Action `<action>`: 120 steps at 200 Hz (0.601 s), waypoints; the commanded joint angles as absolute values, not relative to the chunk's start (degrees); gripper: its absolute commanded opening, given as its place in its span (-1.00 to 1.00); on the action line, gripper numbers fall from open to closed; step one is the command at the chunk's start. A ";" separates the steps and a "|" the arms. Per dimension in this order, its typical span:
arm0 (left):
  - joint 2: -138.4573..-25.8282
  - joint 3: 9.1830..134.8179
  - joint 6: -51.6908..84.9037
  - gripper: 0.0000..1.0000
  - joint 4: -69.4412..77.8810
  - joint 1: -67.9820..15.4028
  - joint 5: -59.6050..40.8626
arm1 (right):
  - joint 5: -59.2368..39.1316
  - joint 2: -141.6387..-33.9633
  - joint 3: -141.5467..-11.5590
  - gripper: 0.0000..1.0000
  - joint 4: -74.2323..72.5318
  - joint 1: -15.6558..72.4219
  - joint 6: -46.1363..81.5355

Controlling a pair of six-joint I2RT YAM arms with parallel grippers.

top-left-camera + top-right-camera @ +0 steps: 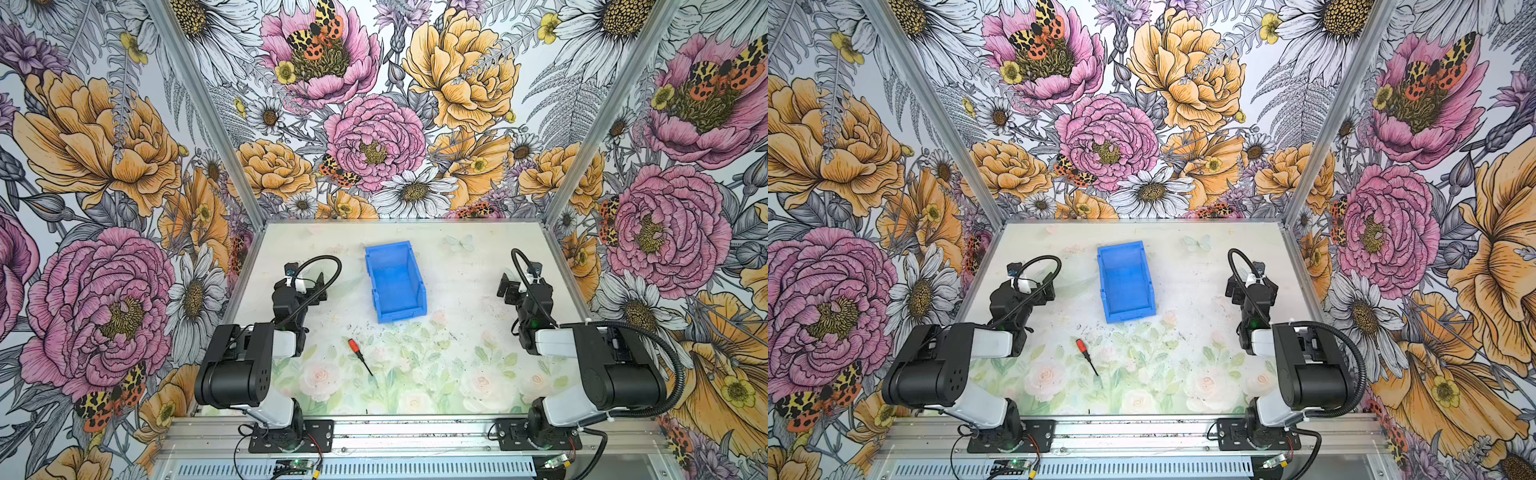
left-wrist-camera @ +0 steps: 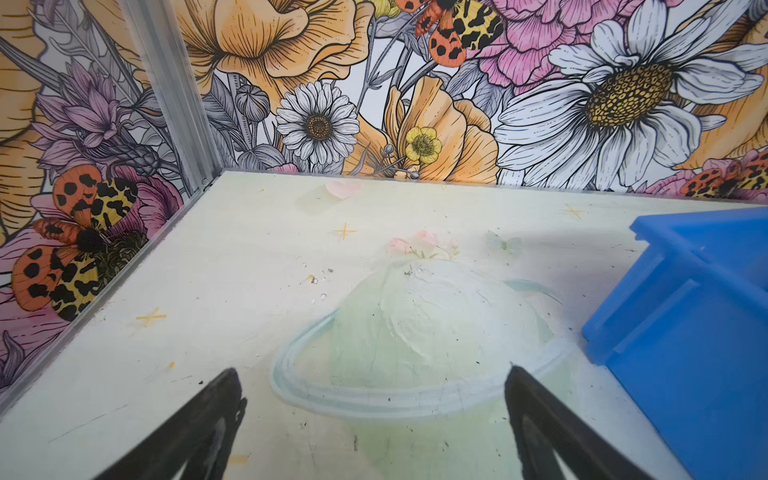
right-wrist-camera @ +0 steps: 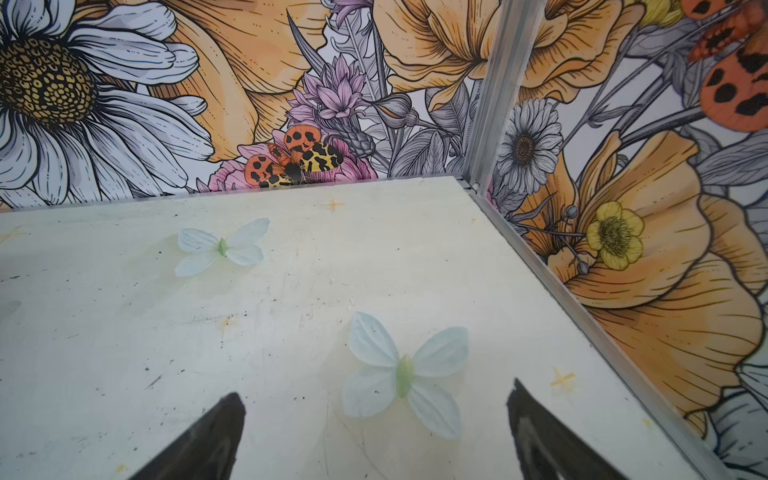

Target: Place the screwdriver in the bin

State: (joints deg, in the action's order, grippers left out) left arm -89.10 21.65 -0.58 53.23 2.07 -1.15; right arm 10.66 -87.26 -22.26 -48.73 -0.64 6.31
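The table (image 1: 457, 291) bears the bin (image 1: 400, 312) and the screwdriver (image 1: 360, 361).

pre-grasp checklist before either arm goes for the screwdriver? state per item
1. screwdriver lying flat on the table, untouched: ok
2. bin upright, nothing inside: ok
3. left gripper open, empty: ok
4. right gripper open, empty: ok
5. nothing lying between screwdriver and bin: ok
6. screwdriver visible to a wrist camera: not ok, neither shows it
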 commanded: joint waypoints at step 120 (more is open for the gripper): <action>-88.86 21.80 -0.70 0.97 53.27 2.60 -3.17 | 10.99 -87.80 -22.13 0.99 -50.01 -0.26 5.66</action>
State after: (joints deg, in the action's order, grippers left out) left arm -89.10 21.65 -0.58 52.95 2.15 -1.80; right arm 10.66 -87.26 -22.26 -48.71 -0.64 6.31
